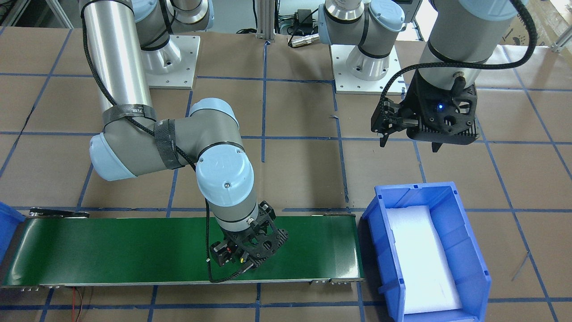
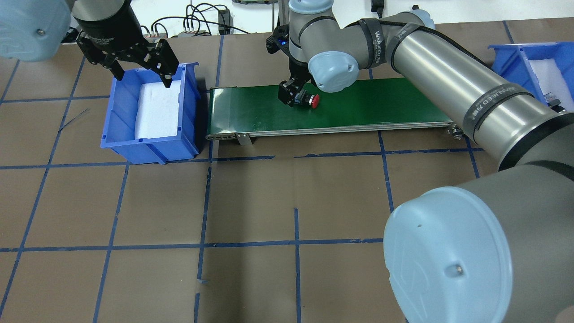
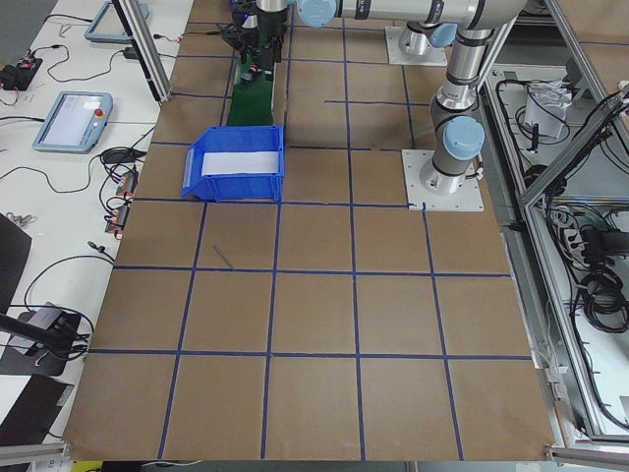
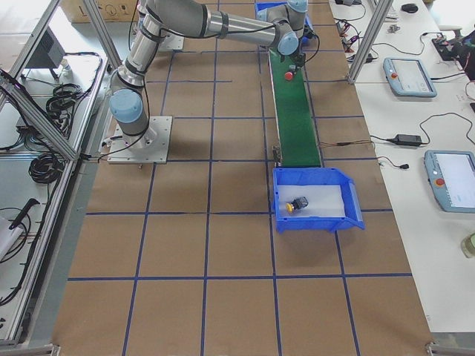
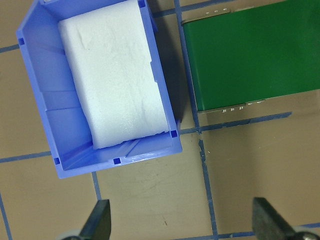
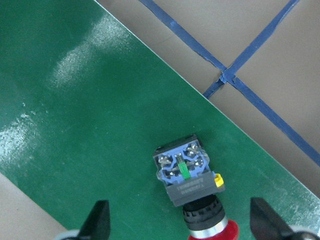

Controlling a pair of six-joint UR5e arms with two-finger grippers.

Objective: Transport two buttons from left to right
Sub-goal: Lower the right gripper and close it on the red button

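Observation:
The red button [image 2: 310, 100] lies on its side on the green conveyor belt [image 2: 381, 103]. In the right wrist view its contact block [image 6: 188, 174] sits between my spread fingers, red cap toward the camera. My right gripper [image 2: 293, 95] is open, low over the belt and above the red button, not closed on it. The yellow button [image 4: 298, 204] lies on white foam in the blue right bin [image 4: 319, 222]. My left gripper [image 2: 143, 77] is open and empty, hovering above the blue left bin [image 2: 150, 148].
The left bin [image 5: 40, 100] holds only a white foam pad [image 5: 115, 75] and stands just off the belt's end [image 5: 250, 55]. The right bin's corner [image 1: 6, 223] shows at the belt's other end. Brown table with a blue tape grid surrounds them.

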